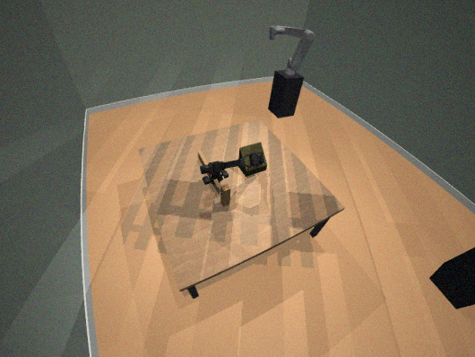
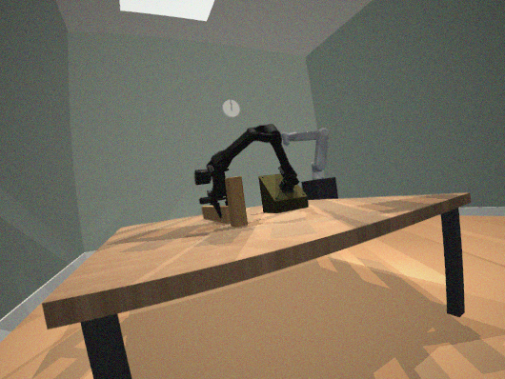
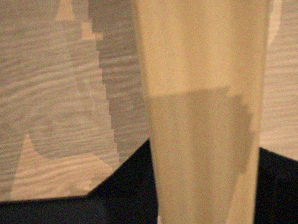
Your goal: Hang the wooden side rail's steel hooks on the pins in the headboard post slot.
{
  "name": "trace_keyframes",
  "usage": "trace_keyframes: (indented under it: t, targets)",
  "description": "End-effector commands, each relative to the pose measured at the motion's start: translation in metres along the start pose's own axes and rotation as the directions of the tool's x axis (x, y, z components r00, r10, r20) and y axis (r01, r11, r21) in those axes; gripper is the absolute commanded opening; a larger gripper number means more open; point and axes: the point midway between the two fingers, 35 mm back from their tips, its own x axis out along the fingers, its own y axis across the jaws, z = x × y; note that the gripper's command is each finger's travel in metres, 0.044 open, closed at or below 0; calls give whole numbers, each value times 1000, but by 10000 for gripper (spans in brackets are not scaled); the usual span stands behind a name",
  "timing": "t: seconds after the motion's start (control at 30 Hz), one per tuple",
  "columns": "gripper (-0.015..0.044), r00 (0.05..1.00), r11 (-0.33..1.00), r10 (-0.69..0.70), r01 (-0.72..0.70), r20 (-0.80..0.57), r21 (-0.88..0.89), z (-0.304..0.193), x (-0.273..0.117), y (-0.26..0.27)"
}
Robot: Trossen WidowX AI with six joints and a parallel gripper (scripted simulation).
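The wooden side rail (image 1: 202,158) (image 2: 208,212) (image 3: 200,65) runs from its far end, low at the table, to the headboard post. The headboard post (image 1: 226,196) (image 2: 237,202) stands upright on the table. My gripper (image 1: 216,180) (image 2: 218,209) (image 3: 183,142) is shut on the rail, with one black finger on each side of it, near the post. The rail's near end is close against or beside the post; whether they touch cannot be told. The hooks, pins and slot are hidden or too small to see. Whether the far end touches the table is unclear.
The wooden table (image 1: 251,238) (image 2: 191,267) carries the post and my arm's olive green base block (image 1: 253,168) (image 2: 273,202), which stands behind and to the right of the post. A grey arm (image 1: 302,47) (image 2: 322,149) stands on a black pedestal beyond the table.
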Motion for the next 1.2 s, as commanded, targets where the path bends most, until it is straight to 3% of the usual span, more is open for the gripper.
trace_keyframes:
  t: [0.0,1.17]
  targets:
    - [0,1000,1000,8,-8,0,13,2,-5,1]
    - [0,1000,1000,8,-8,0,13,2,-11,1]
